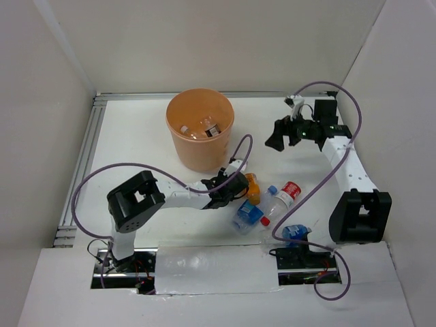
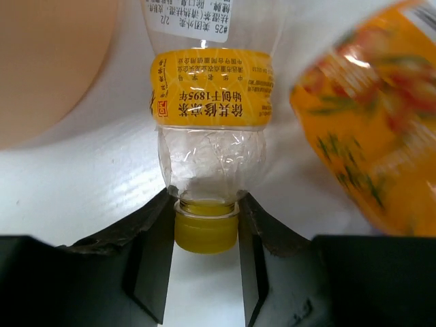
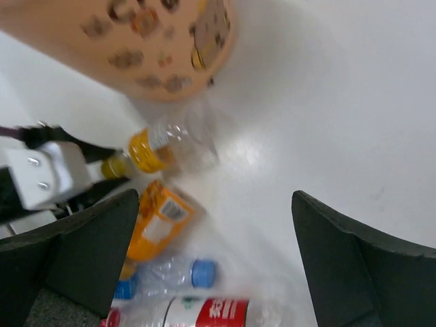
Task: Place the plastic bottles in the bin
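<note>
The yellow-label bottle (image 2: 208,102) lies on the counter (image 2: 88,184) beside the bin (image 2: 48,68); likely light, crushable, slippery. Grip its rigid neck. The left pincer (image 2: 206,218) brackets the cap (image 2: 206,235), contact unconfirmed; the right pincer (image 3: 214,204) gapes empty.

White table (image 1: 136,136), bin (image 1: 197,155) standing toward the back. Just in front, bottles lying close together: yellow-label bottle (image 2: 210,102), orange bottle (image 1: 253,188), red-label bottle (image 1: 289,191), blue-label bottle (image 1: 248,216). Another blue bottle (image 1: 296,234) sits nearer the front edge.
</note>
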You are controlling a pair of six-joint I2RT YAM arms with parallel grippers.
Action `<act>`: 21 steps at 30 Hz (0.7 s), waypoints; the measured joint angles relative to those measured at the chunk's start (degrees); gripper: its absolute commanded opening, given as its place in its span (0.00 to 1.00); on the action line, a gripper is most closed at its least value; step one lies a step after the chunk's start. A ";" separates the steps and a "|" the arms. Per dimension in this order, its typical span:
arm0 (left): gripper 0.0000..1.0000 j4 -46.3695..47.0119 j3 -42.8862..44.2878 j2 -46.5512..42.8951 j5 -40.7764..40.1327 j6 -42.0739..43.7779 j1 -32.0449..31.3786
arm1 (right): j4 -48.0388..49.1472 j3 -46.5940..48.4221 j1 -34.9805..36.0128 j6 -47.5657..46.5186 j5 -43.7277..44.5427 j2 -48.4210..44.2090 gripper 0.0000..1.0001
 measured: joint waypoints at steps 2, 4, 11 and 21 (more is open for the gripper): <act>0.00 -0.81 -1.18 -2.80 0.81 0.96 -0.94 | -2.43 -2.91 -1.38 -2.29 1.07 -0.96 1.00; 0.00 -3.26 -1.77 -7.93 1.20 2.78 -2.49 | -4.85 -5.81 -2.86 -4.39 2.14 -1.68 1.00; 0.00 -3.06 6.69 -27.50 -0.09 10.80 -4.13 | -9.31 -13.68 -7.65 -8.61 2.69 -4.55 0.76; 0.24 0.11 12.33 -26.27 -5.68 14.95 9.07 | -10.82 -13.77 0.50 -9.73 0.72 -2.19 1.00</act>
